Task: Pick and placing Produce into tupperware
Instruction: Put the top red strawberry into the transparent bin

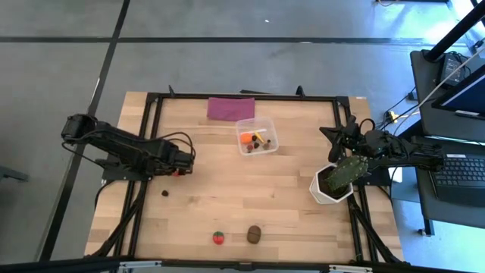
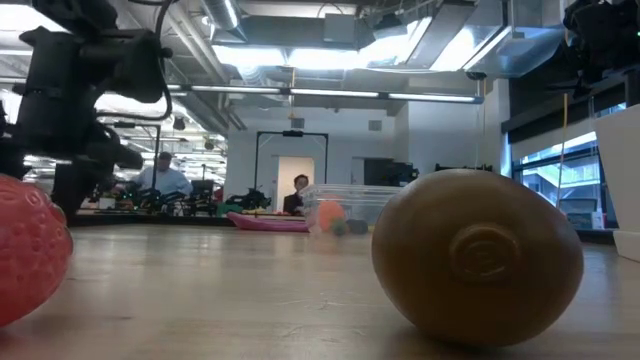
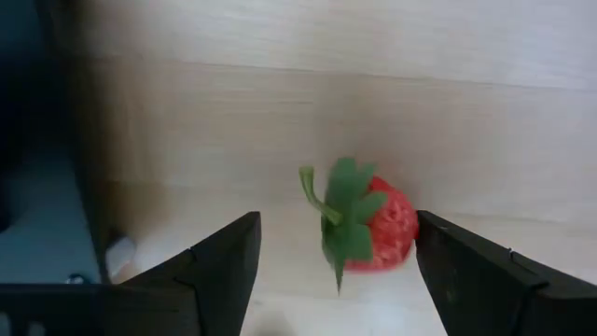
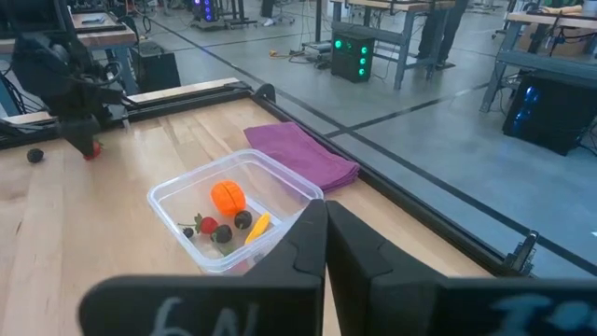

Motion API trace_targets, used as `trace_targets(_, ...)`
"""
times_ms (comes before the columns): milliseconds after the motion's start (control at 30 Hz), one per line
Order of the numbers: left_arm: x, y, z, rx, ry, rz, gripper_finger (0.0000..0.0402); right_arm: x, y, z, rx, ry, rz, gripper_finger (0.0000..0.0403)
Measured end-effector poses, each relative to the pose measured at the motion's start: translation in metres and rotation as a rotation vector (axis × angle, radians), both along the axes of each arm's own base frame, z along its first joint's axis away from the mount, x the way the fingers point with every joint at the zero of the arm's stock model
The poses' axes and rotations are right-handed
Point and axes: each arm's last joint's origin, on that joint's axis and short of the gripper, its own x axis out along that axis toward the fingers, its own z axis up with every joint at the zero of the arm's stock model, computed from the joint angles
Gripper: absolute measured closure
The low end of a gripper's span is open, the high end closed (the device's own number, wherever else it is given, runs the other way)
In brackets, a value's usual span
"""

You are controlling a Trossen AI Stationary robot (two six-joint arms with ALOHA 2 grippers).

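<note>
Two arms on this rig, and only the left one is doing anything. The left gripper (image 1: 182, 171) is down at the left side of the wooden table (image 1: 227, 205), and its wrist camera shows the fingers (image 3: 219, 266) spread wide with a small red strawberry (image 3: 373, 224) sitting between them, green leafy top facing the camera. Neither finger touches it, so nothing is gripped; the berry just rests on the wood in the gap.

The tupperware (image 1: 257, 136) is a clear square tub near the far middle of the table, just beside a flat purple cloth (image 1: 231, 108). Inside it are an orange ball (image 4: 228, 197), a little yellow piece (image 4: 257, 225), a small red bit and a couple of dark bits.

Loose produce on the table: a tiny dark bit (image 1: 165, 192) near the left gripper, plus a second strawberry (image 1: 218, 238) and a brown oval lump (image 1: 254, 234) side by side but apart at the near edge. Both loom large in the low view.

Over on the right edge, the right gripper (image 4: 325, 224) has its fingers pressed together with nothing in them, parked by the green plant in a white pot (image 1: 333, 184).
</note>
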Motion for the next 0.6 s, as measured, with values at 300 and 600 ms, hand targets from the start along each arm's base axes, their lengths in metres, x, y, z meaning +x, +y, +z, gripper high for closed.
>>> trace_targets(300,-0.003,0.000,-0.013,-0.005,-0.047,0.004,0.0154,0.000,0.000,0.000,0.000,-0.001,0.000,0.0394)
trace_targets(600,-0.003,0.000,-0.013,0.000,-0.047,0.005,0.0190,0.000,0.000,0.000,0.000,-0.001,0.000,0.0394)
